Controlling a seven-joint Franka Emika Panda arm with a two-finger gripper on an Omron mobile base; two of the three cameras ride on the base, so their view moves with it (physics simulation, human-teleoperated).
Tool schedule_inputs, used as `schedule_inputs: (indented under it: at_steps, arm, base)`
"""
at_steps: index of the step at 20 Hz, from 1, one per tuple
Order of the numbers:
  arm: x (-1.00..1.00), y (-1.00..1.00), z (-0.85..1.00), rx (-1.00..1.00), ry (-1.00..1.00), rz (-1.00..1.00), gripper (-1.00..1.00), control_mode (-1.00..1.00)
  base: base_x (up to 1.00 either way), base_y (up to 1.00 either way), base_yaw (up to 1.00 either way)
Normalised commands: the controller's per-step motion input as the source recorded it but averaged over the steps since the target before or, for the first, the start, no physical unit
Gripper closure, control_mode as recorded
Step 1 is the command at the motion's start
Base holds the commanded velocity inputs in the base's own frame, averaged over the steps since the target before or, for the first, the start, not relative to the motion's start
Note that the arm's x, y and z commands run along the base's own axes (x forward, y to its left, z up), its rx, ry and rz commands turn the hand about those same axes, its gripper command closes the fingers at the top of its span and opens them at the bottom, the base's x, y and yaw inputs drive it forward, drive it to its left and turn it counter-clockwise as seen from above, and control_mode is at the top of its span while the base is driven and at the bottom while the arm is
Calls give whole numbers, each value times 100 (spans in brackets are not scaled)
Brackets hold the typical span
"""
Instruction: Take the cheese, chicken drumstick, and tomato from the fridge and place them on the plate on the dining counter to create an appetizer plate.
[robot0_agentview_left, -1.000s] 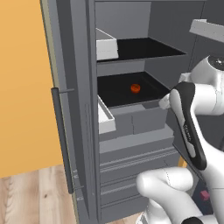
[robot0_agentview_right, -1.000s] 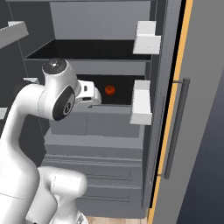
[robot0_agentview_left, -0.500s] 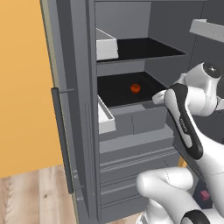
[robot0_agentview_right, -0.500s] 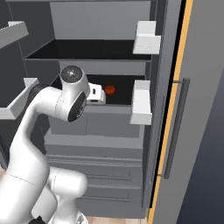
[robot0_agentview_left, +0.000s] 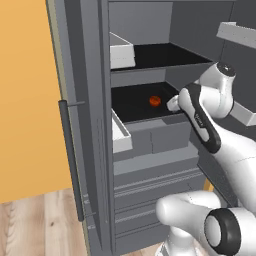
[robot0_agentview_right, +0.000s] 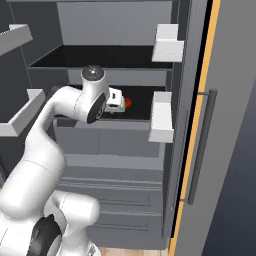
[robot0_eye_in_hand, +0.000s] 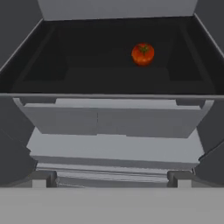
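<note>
The fridge (robot0_agentview_left: 87, 80) stands open. A small red tomato (robot0_agentview_left: 155, 100) (robot0_agentview_right: 128, 102) (robot0_eye_in_hand: 143, 54) rests alone on the black middle shelf (robot0_agentview_left: 132, 106), towards the back. My gripper (robot0_agentview_left: 173, 103) (robot0_agentview_right: 116, 99) (robot0_eye_in_hand: 111, 181) hovers at the shelf's front edge, pointing in at the tomato. It is short of the tomato and a little to its left in the hand view. The fingers are spread wide, open, with nothing between them. The cheese, chicken drumstick, plate and dining counter are out of view.
White door bins (robot0_agentview_left: 120, 136) (robot0_agentview_right: 161, 116) jut out on both open doors at shelf height, with more bins (robot0_agentview_right: 168, 43) higher up. Grey drawers (robot0_eye_in_hand: 109, 120) sit just under the shelf. The upper black shelf (robot0_agentview_right: 100, 56) is above the middle one. A long bar handle (robot0_agentview_left: 70, 155) runs down the left door.
The arm has stretched forward, bringing the hand a little further in at the middle shelf, closer to the tomato. The jaws stayed open.
</note>
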Motion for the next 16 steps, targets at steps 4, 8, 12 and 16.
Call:
schedule_inputs:
  at_steps: [4, 8, 12, 16]
  arm:
    - [42, 0, -7, 0, 3, 0, -100, -100]
    - [31, 0, -21, -1, 1, 0, -100, -100]
    - [23, 0, -43, -3, 0, 0, -100, -100]
    - [41, 0, -26, 0, 0, 0, -100, -100]
  base:
    - [0, 0, 0]
    - [0, 0, 0]
    - [0, 0, 0]
    - [0, 0, 0]
